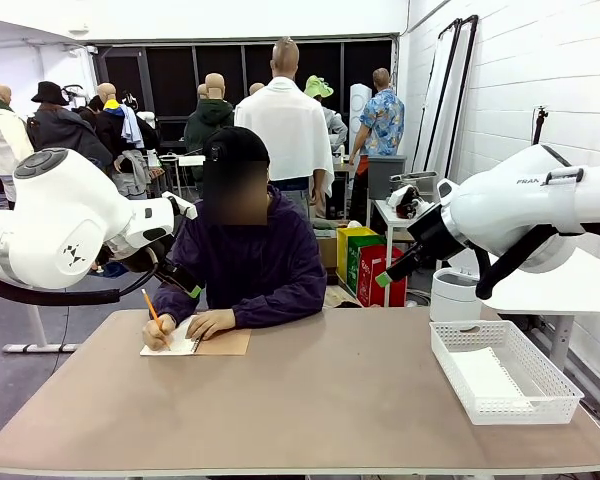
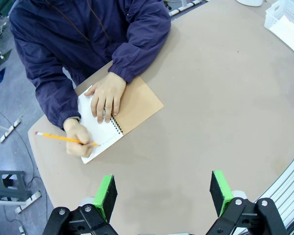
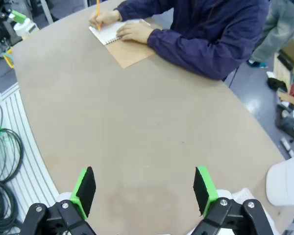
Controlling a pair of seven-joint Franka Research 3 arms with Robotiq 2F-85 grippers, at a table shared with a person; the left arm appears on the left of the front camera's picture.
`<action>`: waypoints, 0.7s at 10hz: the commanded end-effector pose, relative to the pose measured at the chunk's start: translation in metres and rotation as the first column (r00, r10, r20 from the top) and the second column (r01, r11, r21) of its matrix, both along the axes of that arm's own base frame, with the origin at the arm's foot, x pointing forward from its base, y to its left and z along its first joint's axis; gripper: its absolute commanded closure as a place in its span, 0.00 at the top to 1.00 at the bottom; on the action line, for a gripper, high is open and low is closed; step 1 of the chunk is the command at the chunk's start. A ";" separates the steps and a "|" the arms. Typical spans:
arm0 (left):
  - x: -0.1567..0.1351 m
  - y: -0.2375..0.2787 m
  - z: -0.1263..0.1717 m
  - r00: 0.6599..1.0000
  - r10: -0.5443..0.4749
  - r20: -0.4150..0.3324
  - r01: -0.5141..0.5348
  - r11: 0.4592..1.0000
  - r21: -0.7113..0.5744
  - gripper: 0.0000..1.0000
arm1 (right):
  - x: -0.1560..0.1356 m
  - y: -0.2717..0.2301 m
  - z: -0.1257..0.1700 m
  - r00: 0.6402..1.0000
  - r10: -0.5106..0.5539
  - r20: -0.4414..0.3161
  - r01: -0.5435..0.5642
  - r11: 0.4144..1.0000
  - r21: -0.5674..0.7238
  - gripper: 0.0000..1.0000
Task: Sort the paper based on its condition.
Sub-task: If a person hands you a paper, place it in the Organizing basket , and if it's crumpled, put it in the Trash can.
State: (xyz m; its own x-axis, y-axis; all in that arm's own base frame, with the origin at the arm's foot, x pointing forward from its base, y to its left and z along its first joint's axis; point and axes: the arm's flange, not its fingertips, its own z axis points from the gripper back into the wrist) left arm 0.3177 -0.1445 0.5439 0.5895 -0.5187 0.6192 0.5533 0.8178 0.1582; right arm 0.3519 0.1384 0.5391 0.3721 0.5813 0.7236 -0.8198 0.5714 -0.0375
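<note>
Both white arms are being held raised above the tan desk [image 2: 220, 107]. The black, green-padded left end effector [image 2: 161, 188] and right end effector [image 3: 143, 188] are being held spread wide, with nothing between the fingers. A white spiral-bound notebook page [image 2: 95, 122] is being pressed flat by one hand [image 2: 107, 95] and written on with a yellow pencil [image 2: 59, 138]. What is possibly a loose white paper sheet [image 1: 483, 375] is lying in the white lattice plastic basket [image 1: 525, 408].

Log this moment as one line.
left gripper: fingers open, empty, above table | right gripper: fingers open, empty | person: pencil on notebook | basket: robot's right
</note>
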 end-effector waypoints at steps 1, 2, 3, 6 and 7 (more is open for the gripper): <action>0.000 0.001 0.000 1.000 -0.009 -0.003 0.009 1.000 0.000 1.00 | 0.001 0.000 -0.001 1.000 0.002 0.003 -0.002 1.000 -0.010 1.00; 0.000 0.001 0.000 1.000 -0.009 -0.003 0.009 1.000 0.000 1.00 | 0.001 0.000 -0.001 1.000 0.002 0.003 -0.002 1.000 -0.010 1.00; 0.000 0.001 0.000 1.000 -0.009 -0.003 0.009 1.000 0.000 1.00 | 0.001 0.000 -0.001 1.000 0.002 0.003 -0.002 1.000 -0.010 1.00; 0.000 0.001 0.000 1.000 -0.009 -0.003 0.009 1.000 0.000 1.00 | 0.001 0.000 -0.001 1.000 0.002 0.003 -0.002 1.000 -0.010 1.00; 0.000 0.001 0.000 1.000 -0.009 -0.003 0.009 1.000 0.000 1.00 | 0.001 0.000 -0.001 1.000 0.002 0.003 -0.002 1.000 -0.010 1.00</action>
